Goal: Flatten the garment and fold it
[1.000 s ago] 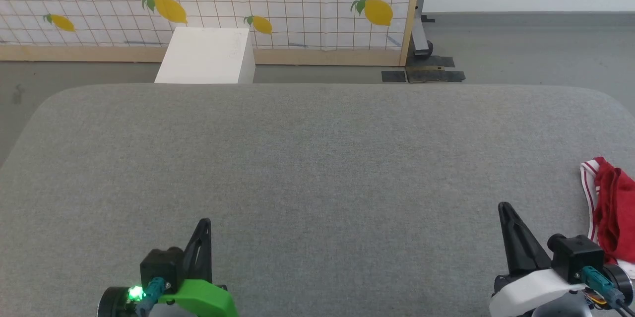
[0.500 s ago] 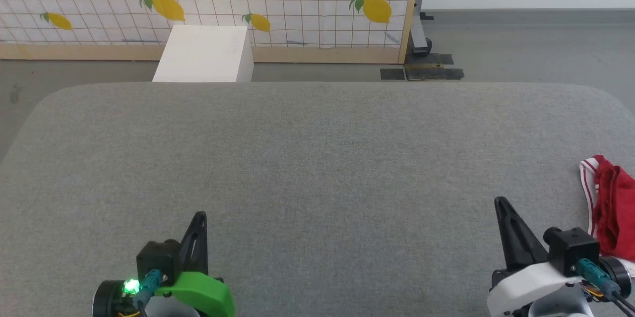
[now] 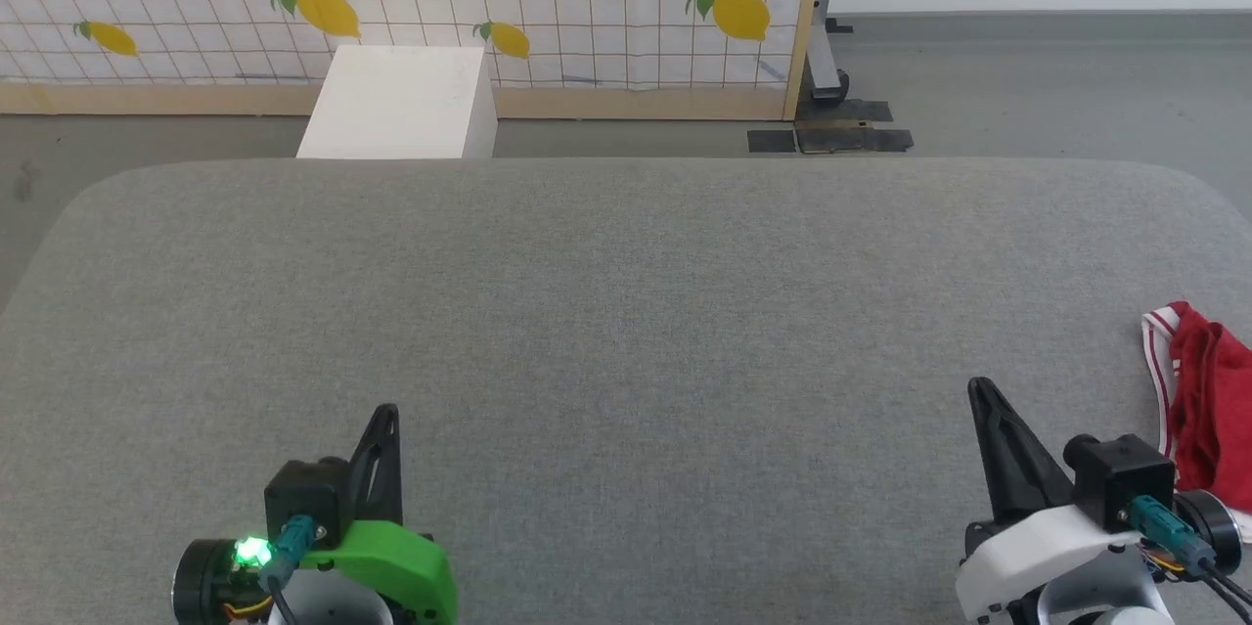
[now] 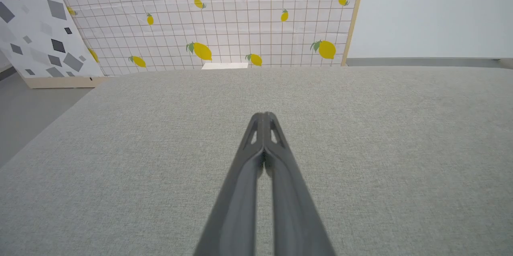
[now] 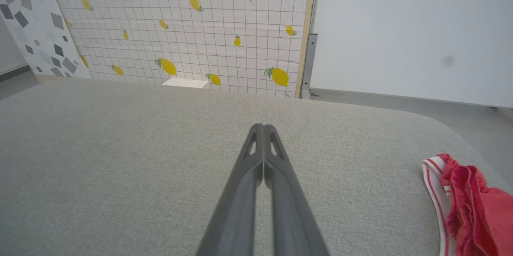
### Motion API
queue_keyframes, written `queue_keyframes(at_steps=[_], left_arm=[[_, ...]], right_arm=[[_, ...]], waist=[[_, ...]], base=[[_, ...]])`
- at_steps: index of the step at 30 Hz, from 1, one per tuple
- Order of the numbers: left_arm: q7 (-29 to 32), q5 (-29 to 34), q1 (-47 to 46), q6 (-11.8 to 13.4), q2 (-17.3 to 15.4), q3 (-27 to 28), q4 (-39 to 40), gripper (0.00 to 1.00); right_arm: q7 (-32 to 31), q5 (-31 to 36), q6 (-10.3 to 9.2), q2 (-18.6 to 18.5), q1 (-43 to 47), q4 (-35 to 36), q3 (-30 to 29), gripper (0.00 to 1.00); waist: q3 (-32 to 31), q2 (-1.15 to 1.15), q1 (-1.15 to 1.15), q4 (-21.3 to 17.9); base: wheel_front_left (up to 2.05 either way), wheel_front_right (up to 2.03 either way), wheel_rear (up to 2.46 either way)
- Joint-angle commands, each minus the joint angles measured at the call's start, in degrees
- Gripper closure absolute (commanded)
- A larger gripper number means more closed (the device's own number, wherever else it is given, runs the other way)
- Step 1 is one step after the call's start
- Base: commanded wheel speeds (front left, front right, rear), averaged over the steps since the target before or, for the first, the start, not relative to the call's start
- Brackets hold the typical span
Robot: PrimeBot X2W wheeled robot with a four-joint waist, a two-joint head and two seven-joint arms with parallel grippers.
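The red shirt (image 3: 1205,400) is lying bunched at the right edge of the grey counter (image 3: 626,312), just right of the right pincer (image 3: 981,397), with its long axis running away from the robot. The left pincer (image 3: 384,417) is sitting well apart, so the right arm is nearer. Both pincers are showing fingers pressed together, gripping nothing.
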State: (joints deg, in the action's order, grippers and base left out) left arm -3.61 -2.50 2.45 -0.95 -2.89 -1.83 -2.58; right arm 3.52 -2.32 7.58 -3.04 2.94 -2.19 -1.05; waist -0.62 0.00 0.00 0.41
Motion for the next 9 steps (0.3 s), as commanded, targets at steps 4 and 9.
queue_keyframes(at_steps=[4, 9], left_arm=[[0.7, 0.7, -1.2, 0.5, 0.0, 0.5, 0.7, 1.00], [1.3, 1.1, -1.4, 0.6, 0.0, 0.8, 1.1, 1.00]], right_arm=[[-0.7, 0.9, -0.07, 0.1, -1.4, 0.7, 0.3, 1.00], [-1.2, 1.2, -0.07, 0.1, -1.7, 1.0, 0.4, 1.00]], waist=[[0.1, 0.00, 0.00, -0.1], [0.2, 0.00, 0.00, -0.1]], base=[[0.00, 0.00, 0.00], [0.00, 0.00, 0.00]])
